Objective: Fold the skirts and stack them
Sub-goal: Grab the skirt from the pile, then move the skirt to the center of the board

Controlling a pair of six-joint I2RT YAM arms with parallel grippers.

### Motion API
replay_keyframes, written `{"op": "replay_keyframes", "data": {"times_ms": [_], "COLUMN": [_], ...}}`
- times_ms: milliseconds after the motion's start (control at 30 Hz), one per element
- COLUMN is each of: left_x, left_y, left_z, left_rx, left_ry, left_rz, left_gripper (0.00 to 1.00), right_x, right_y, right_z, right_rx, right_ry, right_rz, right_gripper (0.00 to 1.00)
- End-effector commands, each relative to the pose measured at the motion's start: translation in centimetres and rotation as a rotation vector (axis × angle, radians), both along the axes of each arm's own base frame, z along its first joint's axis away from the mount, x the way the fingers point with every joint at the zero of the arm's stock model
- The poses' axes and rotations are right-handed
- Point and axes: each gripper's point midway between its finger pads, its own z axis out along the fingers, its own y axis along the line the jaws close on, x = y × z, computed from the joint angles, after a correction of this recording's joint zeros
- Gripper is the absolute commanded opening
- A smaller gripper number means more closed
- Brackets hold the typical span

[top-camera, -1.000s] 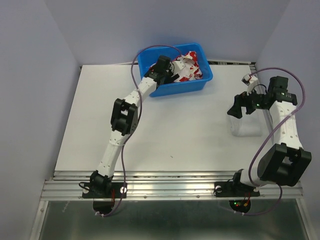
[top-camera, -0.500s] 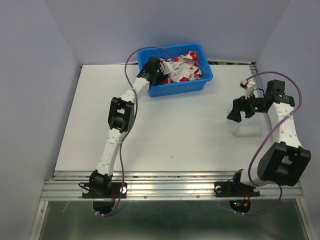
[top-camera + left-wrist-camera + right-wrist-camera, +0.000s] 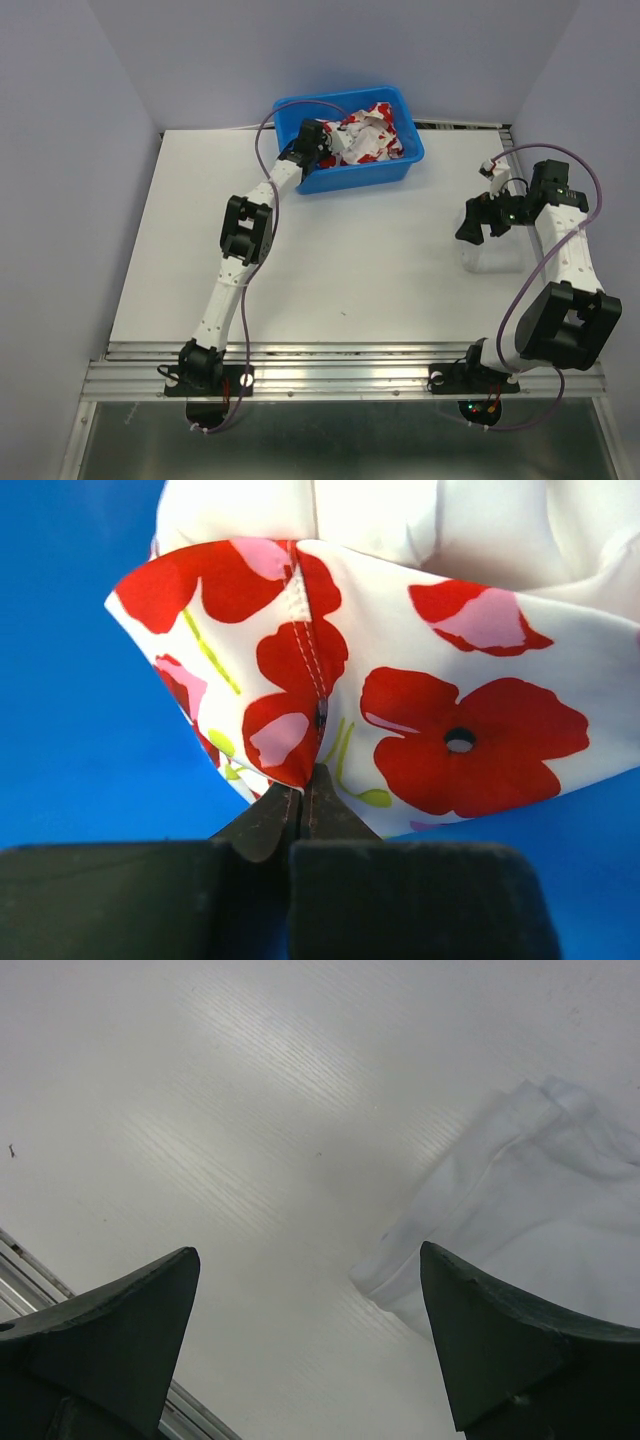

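Note:
The flowered skirt [image 3: 372, 140] lies crumpled in the blue tub [image 3: 345, 180]. In the left wrist view its red blossoms [image 3: 450, 680] fill the frame, and a seamed fold comes down to my fingertips. My left gripper [image 3: 322, 140] [image 3: 305, 795] reaches into the tub's left side and is shut, pinching that fold at its very tip. The plain white skirt [image 3: 492, 255] [image 3: 530, 1200] lies folded on the table at the right. My right gripper [image 3: 478, 222] [image 3: 310, 1255] hovers open just left of its corner, holding nothing.
The tub's blue wall [image 3: 80, 730] is close on the left of the left gripper. The white table [image 3: 350, 260] ends at a metal rail [image 3: 340, 365] near the arm bases. Purple walls enclose the table on three sides.
My left gripper was open in the tub and has snapped shut on a fold of the flowered skirt. The right arm drifted slightly left a second ago and has since held still.

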Motion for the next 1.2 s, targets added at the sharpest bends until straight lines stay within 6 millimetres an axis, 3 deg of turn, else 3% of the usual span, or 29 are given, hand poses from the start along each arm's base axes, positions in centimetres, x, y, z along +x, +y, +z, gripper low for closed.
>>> {"op": "replay_keyframes", "data": {"times_ms": [0, 67, 133, 167, 233, 267, 533, 567, 633, 667, 733, 767, 833, 867, 967, 1000, 1033, 1100, 1167], "left_x": [1.9, 2.2, 2.0, 1.5, 0.8, -0.1, -5.3, -6.7, -8.6, -10.6, -12.9, -15.3, -17.6, -19.8, -22.4, -24.7, -25.3, -27.6, -28.2], "left_y": [-0.5, -0.1, 0.3, 0.8, 1.5, 1.9, 3.2, 3.3, 2.9, 3.1, 2.6, 2.3, 1.9, 2.3, 1.2, 2.1, 1.2, 1.4, -0.3], "left_z": [9.8, 15.8, 19.8, 24.3, 28.3, 31.9, 44.4, 46.7, 49.2, 51.6, 53.9, 56.0, 57.6, 59.3, 59.3, 60.9, 60.0, 59.9, 56.8], "left_rx": [-0.124, -0.190, -0.238, -0.286, -0.340, -0.381, -0.532, -0.572, -0.610, -0.632, -0.646, -0.668, -0.680, -0.691, -0.695, -0.712, -0.724, -0.740, -0.724], "left_ry": [-0.220, -0.344, -0.424, -0.515, -0.597, -0.670, -0.874, -0.899, -0.926, -0.958, -0.980, -1.004, -1.011, -1.024, -0.979, -0.993, -0.947, -0.889, -0.756], "left_rz": [0.032, 0.063, 0.079, 0.088, 0.112, 0.114, 0.075, 0.054, 0.022, -0.001, -0.030, -0.058, -0.084, -0.096, -0.134, -0.144, -0.160, -0.167, -0.171], "left_gripper": [0.00, 0.00, 0.00, 0.00, 0.00, 0.00, 0.00, 0.00, 0.00, 0.00, 0.00, 0.00, 0.00, 0.00, 0.00, 0.00, 0.00, 0.00, 0.00], "right_x": [0.6, 0.5, 0.2, 0.2, -0.1, -0.2, -0.4, -0.4, -0.4, -0.3, -0.2, -0.1, 0.0, 0.1, 0.0, -0.2, -0.4, -1.0, -1.3], "right_y": [0.0, 0.2, 0.3, 0.4, 0.7, 0.8, 1.5, 1.5, 1.8, 1.9, 2.2, 2.3, 2.6, 2.7, 3.3, 3.8, 4.1, 4.8, 5.2], "right_z": [0.4, 0.6, 0.7, 0.8, 1.0, 1.3, 2.6, 2.9, 3.5, 3.8, 4.3, 4.6, 5.1, 5.5, 6.2, 6.5, 6.7, 6.9, 7.0], "right_rx": [-0.007, -0.002, 0.003, 0.008, 0.015, 0.018, 0.047, 0.049, 0.062, 0.067, 0.090, 0.098, 0.123, 0.134, 0.166, 0.192, 0.205, 0.247, 0.262], "right_ry": [-0.035, -0.043, -0.049, -0.051, -0.064, -0.078, -0.121, -0.131, -0.150, -0.160, -0.168, -0.179, -0.188, -0.190, -0.210, -0.215, -0.219, -0.214, -0.217], "right_rz": [0.005, 0.006, 0.007, 0.004, 0.004, 0.007, 0.001, -0.001, -0.001, 0.000, -0.004, -0.003, 0.002, -0.001, 0.020, 0.039, 0.051, 0.076, 0.096], "right_gripper": [0.95, 0.95, 0.95, 0.95, 0.95, 0.95, 0.95, 0.95, 0.95, 0.95, 0.95, 0.95, 0.95, 0.95, 0.96, 0.96, 0.97, 1.00, 1.00]}}
